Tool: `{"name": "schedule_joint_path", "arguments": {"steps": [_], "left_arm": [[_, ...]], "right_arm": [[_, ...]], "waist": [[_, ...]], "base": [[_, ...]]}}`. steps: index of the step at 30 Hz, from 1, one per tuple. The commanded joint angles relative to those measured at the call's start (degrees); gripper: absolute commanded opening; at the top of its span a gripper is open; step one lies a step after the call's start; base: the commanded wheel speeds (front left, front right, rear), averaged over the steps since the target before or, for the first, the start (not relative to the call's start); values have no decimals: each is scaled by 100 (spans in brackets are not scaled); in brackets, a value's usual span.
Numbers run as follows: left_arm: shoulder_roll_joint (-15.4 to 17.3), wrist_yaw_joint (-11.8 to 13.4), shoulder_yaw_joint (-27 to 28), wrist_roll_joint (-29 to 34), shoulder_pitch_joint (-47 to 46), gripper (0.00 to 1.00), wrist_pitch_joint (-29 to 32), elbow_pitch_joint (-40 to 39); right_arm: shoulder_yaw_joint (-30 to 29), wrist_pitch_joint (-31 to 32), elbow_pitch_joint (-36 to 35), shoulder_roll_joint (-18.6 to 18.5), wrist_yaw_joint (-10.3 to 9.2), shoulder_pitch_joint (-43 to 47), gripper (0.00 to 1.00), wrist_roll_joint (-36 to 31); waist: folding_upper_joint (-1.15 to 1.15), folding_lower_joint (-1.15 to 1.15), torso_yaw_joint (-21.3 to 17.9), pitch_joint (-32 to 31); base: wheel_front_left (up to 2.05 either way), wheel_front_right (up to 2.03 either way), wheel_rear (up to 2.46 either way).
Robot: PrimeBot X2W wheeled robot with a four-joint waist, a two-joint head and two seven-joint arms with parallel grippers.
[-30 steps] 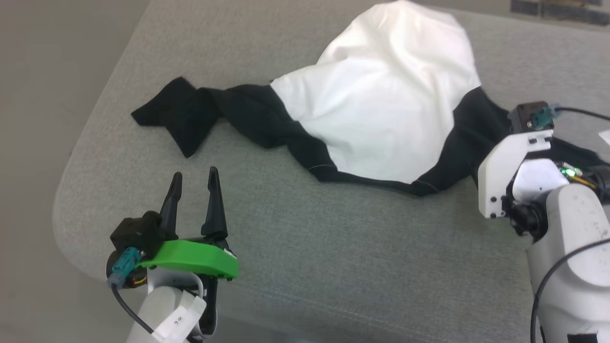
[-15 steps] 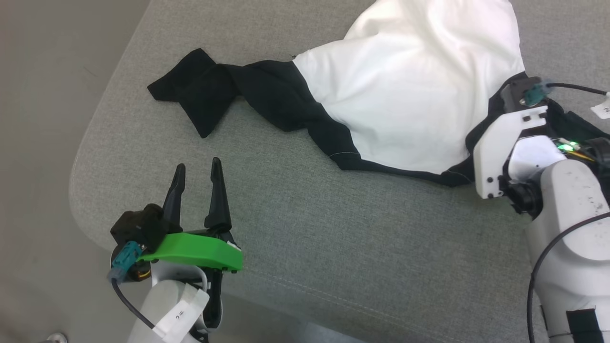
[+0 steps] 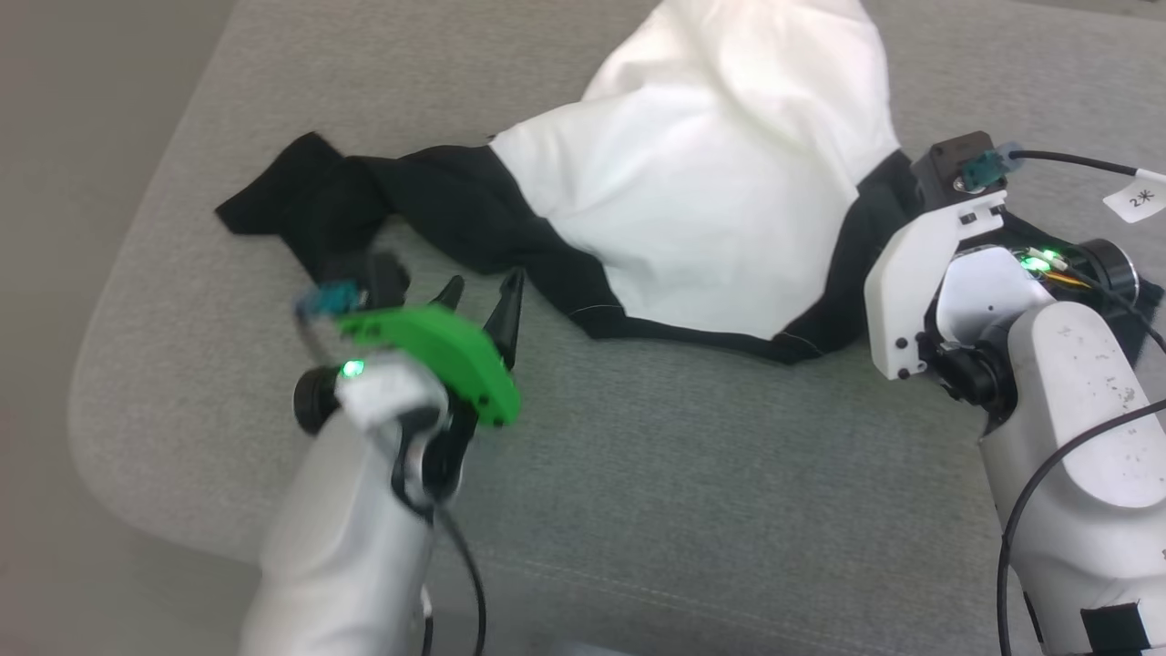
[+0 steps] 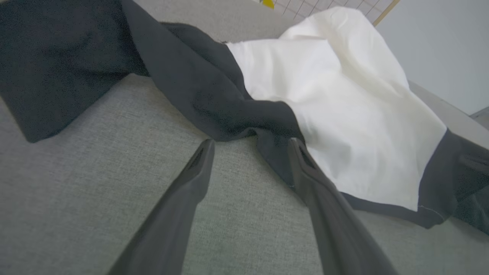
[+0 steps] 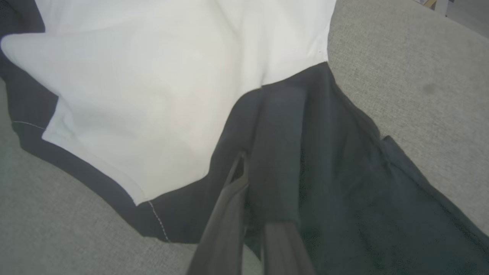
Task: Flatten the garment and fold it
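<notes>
The grey cushion (image 3: 656, 492) carries the garment (image 3: 710, 200), its white body crumpled in the middle and black sleeves trailing to either side. The right wrist view shows the right gripper (image 5: 258, 172) pressed together on a fold of black sleeve, a pinch that a white bracket (image 3: 902, 282) hides in the head view. The left gripper (image 4: 251, 142) stands spread and empty, with the garment's black edge just beyond its tips; whether it touches I cannot tell.
</notes>
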Motion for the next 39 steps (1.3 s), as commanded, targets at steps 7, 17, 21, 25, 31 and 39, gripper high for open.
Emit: {"name": "schedule_joint_path", "arguments": {"steps": [7,17,21,25,31,39], "left_arm": [[105,289,-211,-62,-1129,100,1407,1142],[179,181,-223,-102,-1540,0,1366,1846],[129,-31,-200,-269,-1580,0,1224,1966],[90,-261,-60,-536,-1647,0,990,1859],[173,-533,317,-974,-1937,0,793,1186],[483,-478,711,-1190,-2347,0,763,-157]], "right_arm": [[306,60,-354,-30,-9,57,0,237],[429,38,-525,-119,-9,81,0,329],[371,21,-507,-184,-9,129,0,337],[164,-57,-507,-198,-9,187,0,469],[-280,78,-772,-175,-9,177,0,1167],[-785,328,-1454,-219,-9,-100,0,1904]], "waist": [[0,0,-449,226],[0,0,-589,443],[0,0,-532,409],[0,0,-431,176],[0,0,-355,-363],[0,0,-499,-1162]], "base": [[0,0,0],[0,0,0],[0,0,0],[0,0,0],[0,0,0],[0,0,0]]}}
